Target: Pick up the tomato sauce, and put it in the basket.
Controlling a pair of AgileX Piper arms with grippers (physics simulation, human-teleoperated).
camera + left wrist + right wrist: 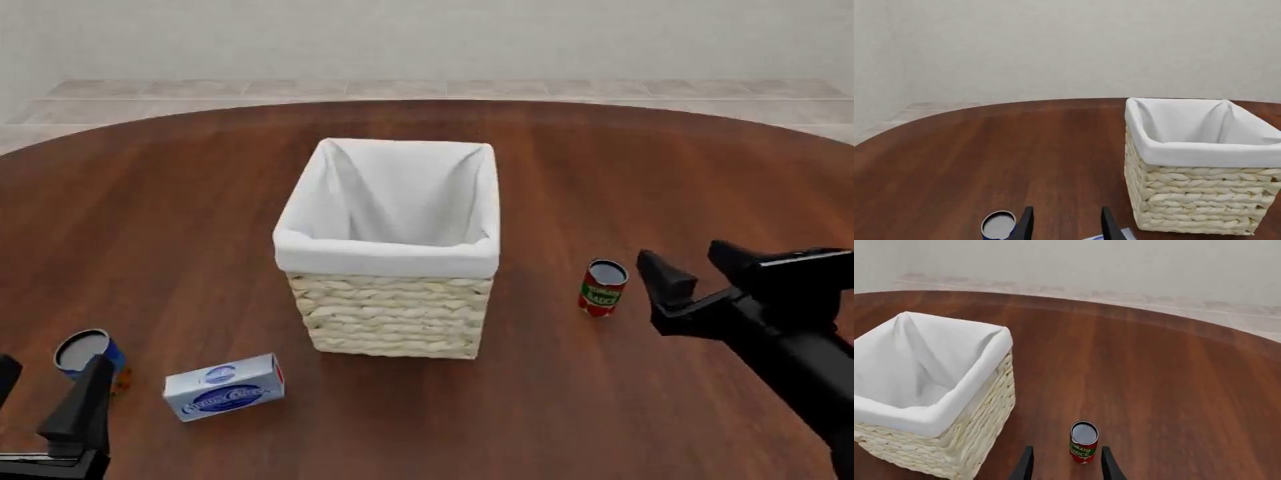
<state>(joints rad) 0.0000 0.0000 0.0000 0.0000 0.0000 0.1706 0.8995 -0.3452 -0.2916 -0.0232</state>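
Tomato sauce (603, 287) stands upright on the desk (641, 180), to the right of the basket (390, 300) and clear of it, just ahead of the right gripper (701, 272). The right wrist view shows the can's silver top and green-and-white label band, with the two finger tips spread either side of it and nothing between them; the can sits a little beyond the tips, untouched. The front view alone shows the whole layout: a blue-and-orange can (88, 355) and a blue-and-white box (224, 386) lie at the near left, close to the left gripper (47, 395). In the left wrist view only the can's silver lid and a corner of the box peek in beside the fingers, which stand apart and hold nothing. The basket sits mid-desk, its white cloth lining folded over the rim; the part of the inside that shows is bare cloth. The right arm reaches in low from the right, the left arm barely enters the front view.
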